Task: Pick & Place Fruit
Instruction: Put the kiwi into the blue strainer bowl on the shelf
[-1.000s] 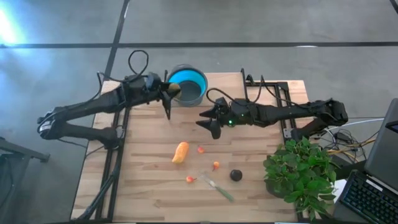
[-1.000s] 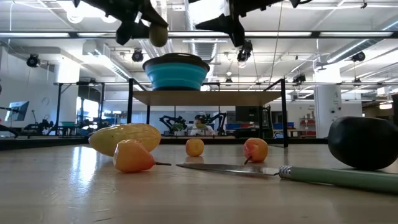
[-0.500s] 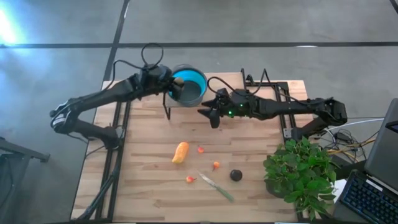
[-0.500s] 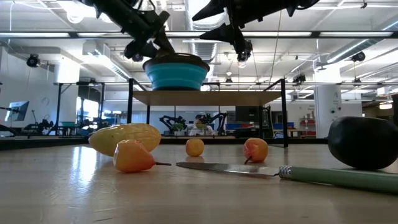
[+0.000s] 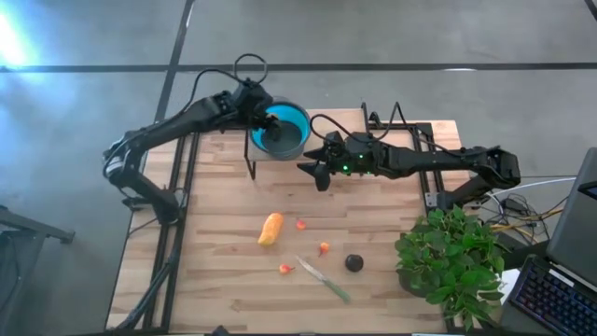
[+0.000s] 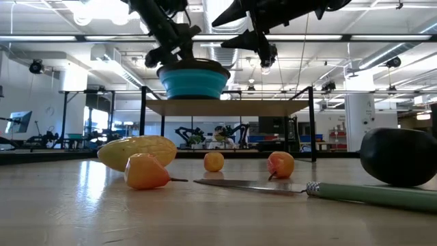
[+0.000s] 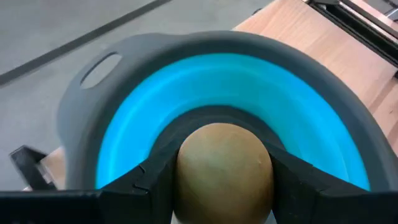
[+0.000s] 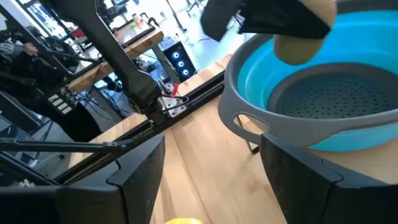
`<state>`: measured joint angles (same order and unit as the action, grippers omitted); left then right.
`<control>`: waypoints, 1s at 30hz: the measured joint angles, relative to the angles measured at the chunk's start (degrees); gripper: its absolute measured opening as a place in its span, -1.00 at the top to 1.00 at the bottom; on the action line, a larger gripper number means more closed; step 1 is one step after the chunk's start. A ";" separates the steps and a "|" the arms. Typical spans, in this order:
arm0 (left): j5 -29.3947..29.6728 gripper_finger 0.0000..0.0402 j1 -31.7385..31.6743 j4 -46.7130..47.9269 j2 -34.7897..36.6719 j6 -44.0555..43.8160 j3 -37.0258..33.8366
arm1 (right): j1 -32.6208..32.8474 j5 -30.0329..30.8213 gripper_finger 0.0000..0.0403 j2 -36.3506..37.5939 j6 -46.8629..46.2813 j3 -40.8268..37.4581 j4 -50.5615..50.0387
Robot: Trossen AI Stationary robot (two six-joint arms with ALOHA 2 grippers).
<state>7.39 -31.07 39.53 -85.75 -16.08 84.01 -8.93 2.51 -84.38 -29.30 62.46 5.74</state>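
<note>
The left gripper (image 7: 221, 186) is hanging right over the blue bowl (image 5: 297, 121), and it is holding the green fruit (image 7: 224, 168) tight between its two fingers. The fruit is sitting above the middle of the bowl, not touching it. That looks like the spot for letting go, so the fruit can drop straight in. From the left wrist view the fruit is showing a round end, so its long side is probably pointing down into the bowl, though that is hard to be sure of.

Just to the right of that gripper, beside the bowl and above the table (image 5: 215, 271), the right gripper (image 5: 320, 175) is waiting. Its fingers are standing apart with nothing between them. It is probably staying out of the way there.

The other fruit are lying well away from both grippers, nearer the front of the table. The orange-yellow fruit (image 5: 270, 228) is lying flat, with its long side pointing back toward the bowl, a bit slanted. The little red fruits (image 5: 301, 224) are scattered to its right. The dark round fruit (image 5: 354, 263) is resting farthest right, and it has no long side.
</note>
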 joint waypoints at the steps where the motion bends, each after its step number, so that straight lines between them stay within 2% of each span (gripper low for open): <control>1: 0.01 -0.01 -0.02 0.19 -0.77 0.00 0.65 | 0.01 -0.01 -0.28 0.00 0.00 0.01 -0.03; 10: -0.28 -0.01 -0.13 6.11 -6.10 -0.42 6.50 | 0.00 0.01 -0.14 0.00 -0.02 0.00 -2.42; 16: -0.30 -0.01 -0.15 9.49 -7.74 -0.74 7.41 | 0.02 -0.01 -0.09 0.00 -0.02 0.00 -2.55; 30: -0.30 -0.03 -0.15 9.46 -8.40 -0.28 7.13 | 0.04 -0.01 -0.23 -0.02 -0.02 0.00 -2.57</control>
<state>7.09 -31.22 48.99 -94.15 -16.36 91.13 -8.88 2.50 -84.40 -29.32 62.46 3.17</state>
